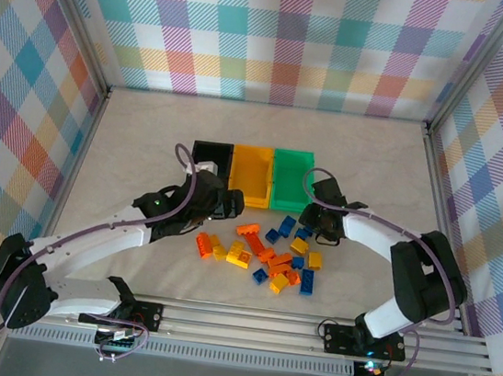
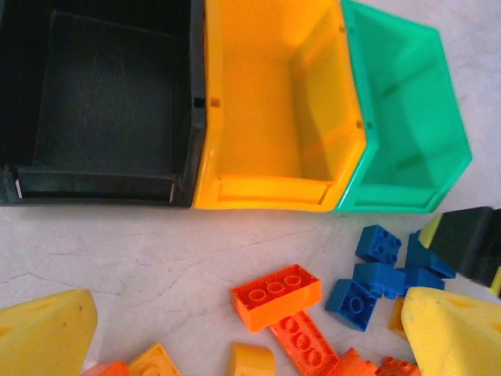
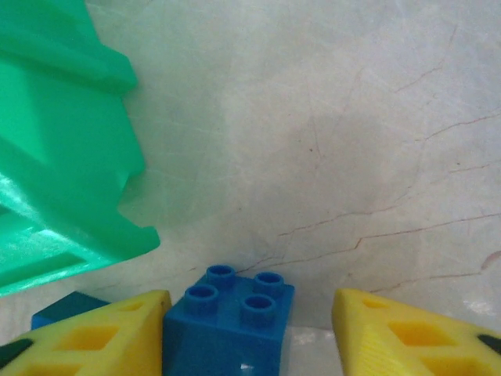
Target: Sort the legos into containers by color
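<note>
The legos (image 1: 272, 257), in yellow, orange and blue, lie in a loose pile at the lower centre of the overhead view, just below the containers. In the left wrist view the black bin (image 2: 94, 186), the yellow-orange bin (image 2: 266, 192) and the green bin (image 2: 391, 197) run across the top of the frame, and what shows of their insides holds no brick. So I judge the sorting barely begun: nothing is binned yet and the whole pile is left.

One blue brick (image 3: 231, 317) sits at the bottom centre of the right wrist view, studs up, just beside the green bin's corner. The right gripper (image 3: 249, 313) has a finger on either side of it. The left-hand pad (image 3: 102, 333) is against the brick, but the other stands off with a gap, so the brick is bracketed, not clamped.

The left gripper (image 1: 226, 203) hangs just below the black bin with its jaws spread wide and holds nothing. An orange brick (image 2: 275, 296) lies on the pale table (image 1: 147, 137) beneath it.
</note>
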Controlling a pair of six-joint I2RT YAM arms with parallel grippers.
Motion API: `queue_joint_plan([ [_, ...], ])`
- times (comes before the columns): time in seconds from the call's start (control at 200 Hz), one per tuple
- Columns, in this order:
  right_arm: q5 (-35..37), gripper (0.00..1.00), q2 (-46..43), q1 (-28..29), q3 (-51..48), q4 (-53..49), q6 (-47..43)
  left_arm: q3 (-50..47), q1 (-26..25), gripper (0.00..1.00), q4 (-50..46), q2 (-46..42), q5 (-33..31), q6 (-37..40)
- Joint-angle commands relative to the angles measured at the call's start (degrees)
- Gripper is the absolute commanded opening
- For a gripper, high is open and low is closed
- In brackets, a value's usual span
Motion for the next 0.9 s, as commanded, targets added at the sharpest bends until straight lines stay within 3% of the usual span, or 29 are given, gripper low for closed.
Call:
queue_joint_plan([
  [0.0, 2.0, 0.51, 0.8, 0.1, 0.9, -2.7, 1.2, -1.8, 1.4, 1.00, 2.3, -0.8, 0.5, -1.2],
  [0.335, 2.0, 0.24, -5.9, 0.1, 2.6, -5.9, -4.7, -3.6, 4.8, 1.00, 0.4, -1.1, 2.3, -2.5],
  [0.51, -5.3, 0.26, -9.6, 0.6, 10.8, -8.8, -12.8, -5.4, 6.4, 1.00, 0.5, -2.9, 4.5, -2.6],
  [0.71, -3.1, 0.31, 1.6, 1.5, 23.8, -11.2, -15.7, -7.8, 7.4, 1.00, 1.9, -5.1, 8.7, -3.7],
  [0.895, 1.6, 0.33, 12.2, 1.4, 33.1, -12.6, -16.1, -8.7, 8.0, 1.00, -1.5, -6.3, 8.4, -4.4],
])
